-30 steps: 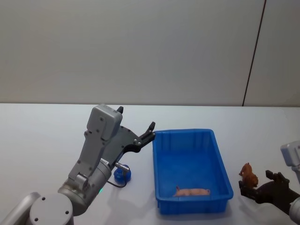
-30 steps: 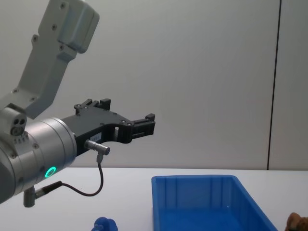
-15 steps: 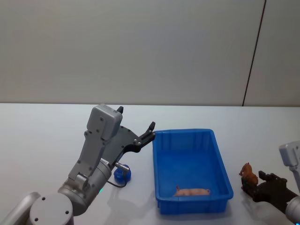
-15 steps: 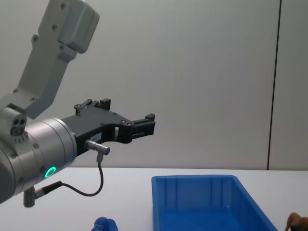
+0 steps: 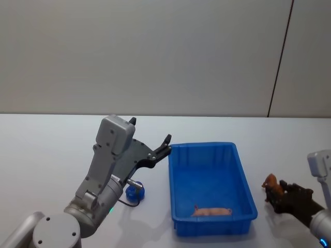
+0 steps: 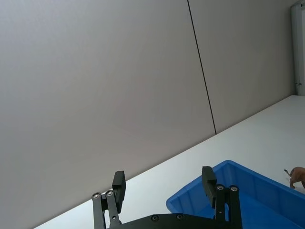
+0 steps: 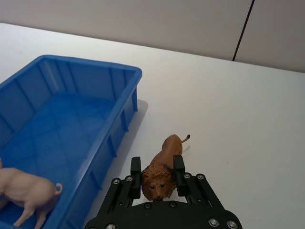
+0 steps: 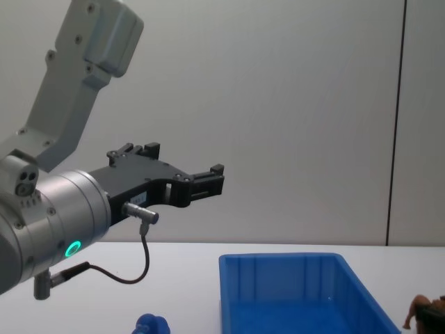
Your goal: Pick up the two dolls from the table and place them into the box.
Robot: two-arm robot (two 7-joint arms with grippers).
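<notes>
The right gripper (image 7: 157,165) is clamping the brown doll (image 7: 169,147) by its head, just right of the box (image 7: 112,67). The left gripper (image 6: 163,180) is hovering with fingers spread, raised left of the box, with the blue doll (image 5: 135,192) lying on the table (image 5: 46,155).

Head view downward, chest view level, both across the box (image 5: 202,146).

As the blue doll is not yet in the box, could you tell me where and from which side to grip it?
Probably across its rounded body, straight from above: the blue doll sits low and lumpy on the table beside the box, so fingers from the side might scrape the table. The left gripper hangs open higher up.
</notes>
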